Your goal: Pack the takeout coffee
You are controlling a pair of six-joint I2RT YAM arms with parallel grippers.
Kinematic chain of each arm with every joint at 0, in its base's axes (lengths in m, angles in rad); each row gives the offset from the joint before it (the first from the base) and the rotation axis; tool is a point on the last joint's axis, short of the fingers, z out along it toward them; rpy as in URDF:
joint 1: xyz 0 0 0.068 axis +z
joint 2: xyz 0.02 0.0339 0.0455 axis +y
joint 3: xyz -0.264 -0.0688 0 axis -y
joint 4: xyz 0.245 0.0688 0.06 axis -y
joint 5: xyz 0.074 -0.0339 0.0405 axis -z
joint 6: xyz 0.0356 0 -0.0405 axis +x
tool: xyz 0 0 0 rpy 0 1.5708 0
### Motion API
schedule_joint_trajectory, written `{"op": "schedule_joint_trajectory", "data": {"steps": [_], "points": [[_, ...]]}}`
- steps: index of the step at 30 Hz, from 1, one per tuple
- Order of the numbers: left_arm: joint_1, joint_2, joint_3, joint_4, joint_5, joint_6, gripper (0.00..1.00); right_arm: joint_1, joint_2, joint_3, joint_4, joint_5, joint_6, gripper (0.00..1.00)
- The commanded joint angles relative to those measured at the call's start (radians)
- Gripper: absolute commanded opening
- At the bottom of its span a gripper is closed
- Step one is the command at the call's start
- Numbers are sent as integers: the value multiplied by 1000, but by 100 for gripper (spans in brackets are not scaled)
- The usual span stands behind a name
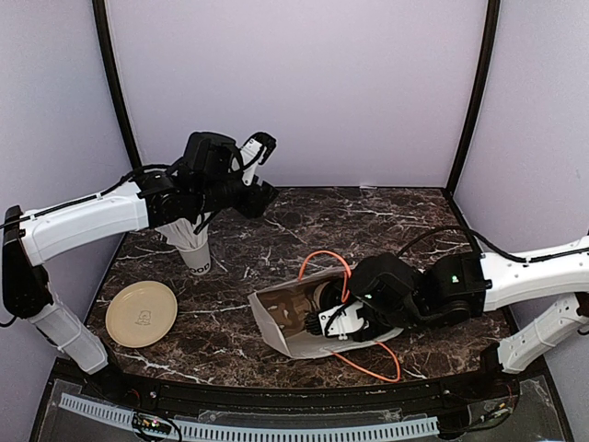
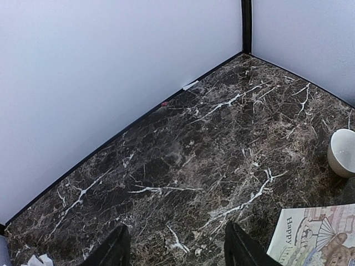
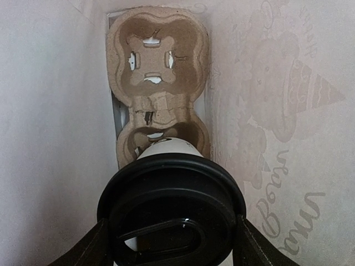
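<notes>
Gripped takeout coffee (image 3: 166, 148) by lid (image 3: 172, 191) with right hand (image 3: 172, 246), deep inside paper bag (image 1: 276, 322) standing upright. Aimed cup at near pocket of cardboard tray (image 3: 158, 55) inside bag, likely for steady seat. Held left hand (image 2: 177, 248) spread wide, holding nothing, well behind bag, likely out of way.

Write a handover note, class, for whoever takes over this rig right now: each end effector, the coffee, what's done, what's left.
Left end effector: open, empty, held high at the back left.
Right end effector: inside the paper bag, which stands upright, and closed on the takeout coffee.
Done: lid on; it is in the bag, at the near slot of the cardboard carrier. The far slot is empty.
Left: probably release, then pull the right arm out.
</notes>
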Motion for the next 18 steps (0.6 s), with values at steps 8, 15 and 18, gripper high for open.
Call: {"op": "schedule_joint_trajectory", "data": {"steps": [8,15,18], "points": [[24,-5,-42,59,38,6,60,5,47,-49,99,58,-26,49],[41,-14,-64,71,54,6,60,-14,82,-33,95,15,-4,49],[47,-20,-78,74,62,3,60,-41,97,-5,73,-37,22,49]]}}
